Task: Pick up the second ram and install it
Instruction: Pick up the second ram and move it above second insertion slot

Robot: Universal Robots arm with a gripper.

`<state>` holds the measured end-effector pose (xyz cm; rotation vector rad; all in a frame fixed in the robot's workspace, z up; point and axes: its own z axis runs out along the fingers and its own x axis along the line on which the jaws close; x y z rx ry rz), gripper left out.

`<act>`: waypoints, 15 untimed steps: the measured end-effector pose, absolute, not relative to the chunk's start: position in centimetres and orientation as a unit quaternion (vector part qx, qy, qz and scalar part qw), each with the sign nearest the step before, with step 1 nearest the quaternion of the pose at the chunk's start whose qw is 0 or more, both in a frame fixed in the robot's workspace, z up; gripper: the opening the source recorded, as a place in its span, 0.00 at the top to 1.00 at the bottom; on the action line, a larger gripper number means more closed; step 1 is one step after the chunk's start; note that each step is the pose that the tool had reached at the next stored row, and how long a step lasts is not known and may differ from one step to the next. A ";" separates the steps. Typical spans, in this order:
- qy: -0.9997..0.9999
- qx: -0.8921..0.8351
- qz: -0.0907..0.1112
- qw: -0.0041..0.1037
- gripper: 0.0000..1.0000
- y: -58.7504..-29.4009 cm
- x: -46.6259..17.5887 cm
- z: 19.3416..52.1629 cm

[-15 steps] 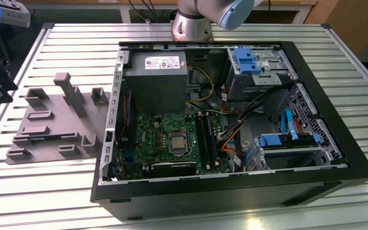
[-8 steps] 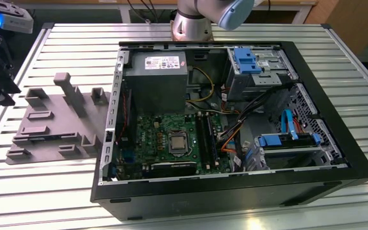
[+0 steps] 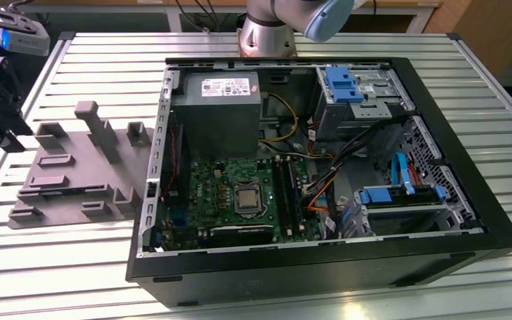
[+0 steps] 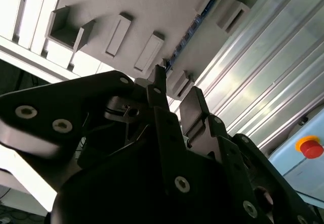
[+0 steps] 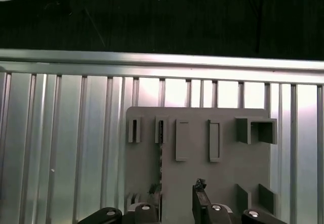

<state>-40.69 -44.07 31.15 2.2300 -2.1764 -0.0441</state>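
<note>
Pickup step: pincer (image 4: 174,90) hovers parted, empty, second ram (image 4: 185,38) just beyond its tips; grasping means straddling it squarely.

An open computer case (image 3: 327,270) is laid on the slatted counter (image 3: 61,267), a grey power supply (image 3: 216,117) and green motherboard (image 3: 207,187) being seen inside; a grey fixture plate (image 3: 65,180) is set just beside it

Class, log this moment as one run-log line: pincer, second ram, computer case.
pincer: open, empty, near grey holder | second ram: on edge in grey holder, ungrasped | computer case: open, on slatted table
</note>
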 end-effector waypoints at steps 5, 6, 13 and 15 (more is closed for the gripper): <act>-0.698 0.715 -0.014 0.013 0.61 -44.1 -40.7 31.1; -0.698 0.715 -0.014 0.012 0.61 -44.1 -40.7 31.1; -0.698 0.716 -0.012 -0.004 0.61 -44.3 -40.7 30.8; -0.698 0.716 -0.010 -0.006 0.61 -44.3 -40.7 30.6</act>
